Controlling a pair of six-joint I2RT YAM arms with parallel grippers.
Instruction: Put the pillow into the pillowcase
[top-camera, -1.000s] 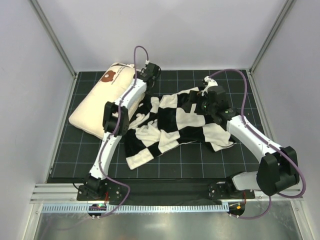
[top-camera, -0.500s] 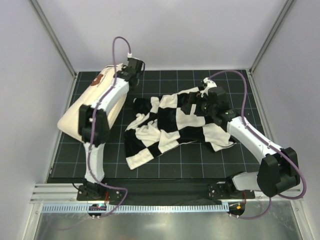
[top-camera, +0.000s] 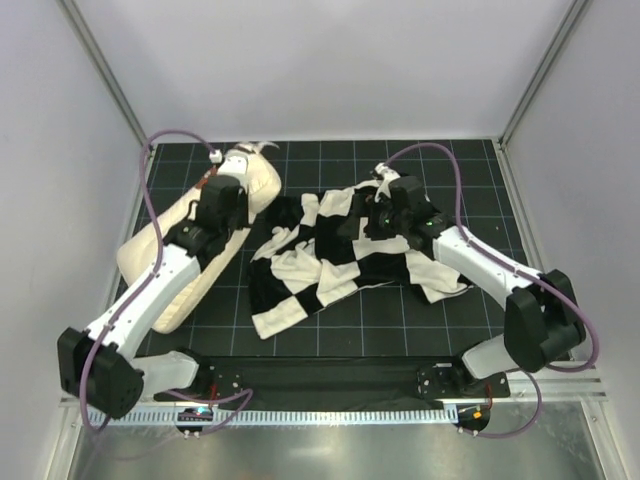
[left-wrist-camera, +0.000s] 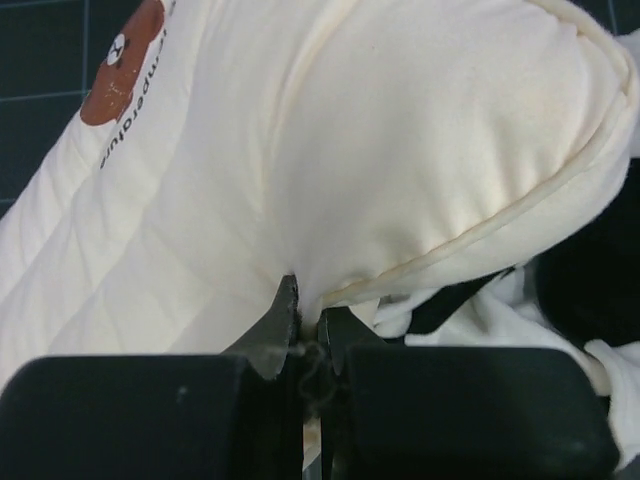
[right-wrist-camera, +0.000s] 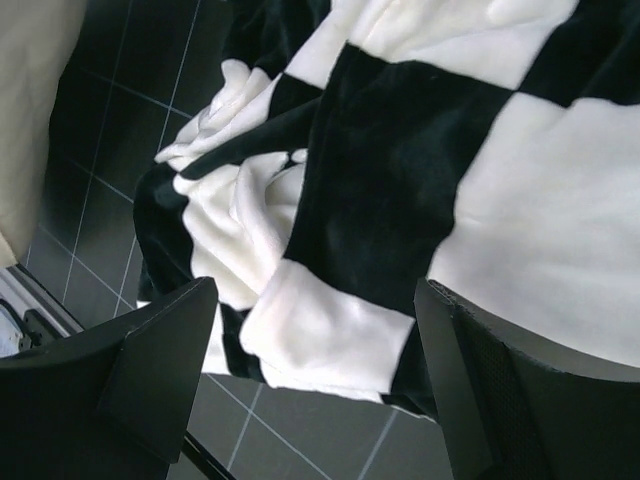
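Black gridded mat (top-camera: 400, 325) between white walls: pillow (top-camera: 140, 265) lies at left, a fold by its piped seam pinched tight by the left gripper (left-wrist-camera: 306, 322). Crumpled checked pillowcase (top-camera: 330, 255) lies at centre, just beside it. Right gripper (right-wrist-camera: 310, 370) hovers over the pillowcase, jaws wide apart.

The right gripper (right-wrist-camera: 315, 300) is hanging with its fingers (right-wrist-camera: 160, 370) spread wide, gripping nothing. Beyond them the pillowcase (right-wrist-camera: 400, 150) is lying crumpled on the mat (right-wrist-camera: 100, 150), its folds bunching. A strip of pillow (right-wrist-camera: 30, 100) is showing past that bunched end, apart from it.
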